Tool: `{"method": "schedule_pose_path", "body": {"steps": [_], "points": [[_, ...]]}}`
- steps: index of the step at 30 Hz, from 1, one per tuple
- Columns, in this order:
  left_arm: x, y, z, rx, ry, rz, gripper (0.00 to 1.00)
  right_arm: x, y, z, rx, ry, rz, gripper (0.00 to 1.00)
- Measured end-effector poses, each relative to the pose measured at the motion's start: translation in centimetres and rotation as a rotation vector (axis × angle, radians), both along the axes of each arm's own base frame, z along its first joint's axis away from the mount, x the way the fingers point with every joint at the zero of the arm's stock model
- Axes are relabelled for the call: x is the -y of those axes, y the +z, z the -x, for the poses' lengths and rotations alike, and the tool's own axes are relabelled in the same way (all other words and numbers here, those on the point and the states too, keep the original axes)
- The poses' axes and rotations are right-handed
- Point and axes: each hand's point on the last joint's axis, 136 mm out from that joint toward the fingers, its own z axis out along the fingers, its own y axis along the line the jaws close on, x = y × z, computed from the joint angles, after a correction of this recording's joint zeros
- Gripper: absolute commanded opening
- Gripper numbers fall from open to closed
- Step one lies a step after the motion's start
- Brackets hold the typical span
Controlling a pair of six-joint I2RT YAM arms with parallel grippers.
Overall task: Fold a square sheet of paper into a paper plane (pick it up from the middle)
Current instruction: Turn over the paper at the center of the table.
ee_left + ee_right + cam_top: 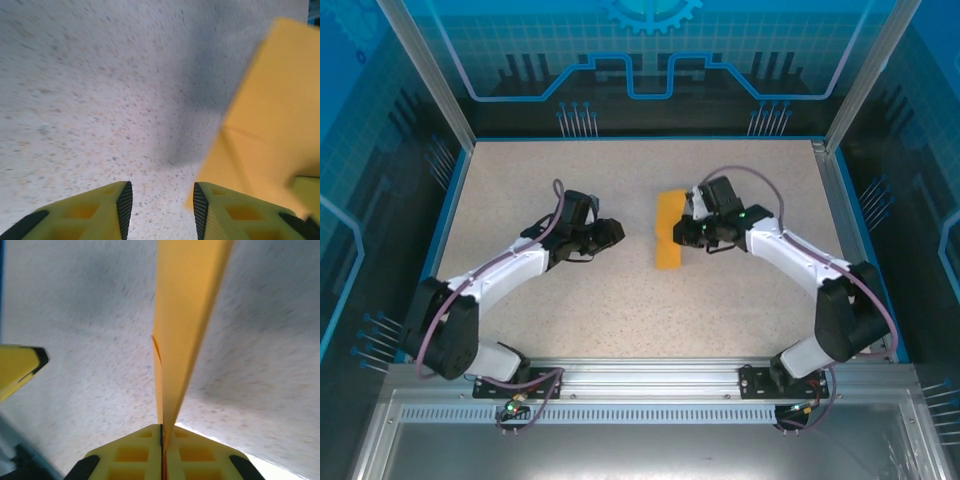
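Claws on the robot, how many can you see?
2. The left claw is open, left of the orange paper; the right claw is shut on that paper. None looks hidden.

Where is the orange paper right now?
In the top view the folded orange paper is near the middle of the table, clamped in the right gripper, with the open left gripper a short gap to its left.

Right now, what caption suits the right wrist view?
Right gripper shut on the folded orange paper, speckled table behind.
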Motion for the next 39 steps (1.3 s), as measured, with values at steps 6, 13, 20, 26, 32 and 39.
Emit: {"method": "schedule_pose_path", "body": {"steps": [6, 13, 20, 26, 32, 39], "points": [[-4.8, 1.0, 1.0, 0.057, 0.175, -0.084, 0.49, 3.8, 5.2, 1.2, 0.081, -0.071, 0.509, 0.07], [-9.8, 0.5, 3.3, 0.061, 0.372, -0.183, 0.56, 5.8, 3.0, 2.9, -0.053, -0.046, 0.995, 0.07], [-13.3, 1.7, 5.2, 0.103, 0.481, -0.248, 0.59, -2.1, -4.3, 3.0, -0.163, 0.126, 1.109, 0.16], [-14.5, 2.4, 6.5, 0.12, 0.511, -0.261, 0.6, -8.9, -10.6, 4.8, -0.289, 0.227, 0.901, 0.33], [-15.0, 2.6, 7.6, 0.12, 0.532, -0.247, 0.61, -12.2, -10.7, 6.2, -0.331, 0.256, 0.548, 0.5], [-11.9, 2.2, 6.1, 0.106, 0.412, -0.148, 0.6, -9.2, -5.9, 5.6, -0.28, 0.139, 0.085, 0.27]]}}
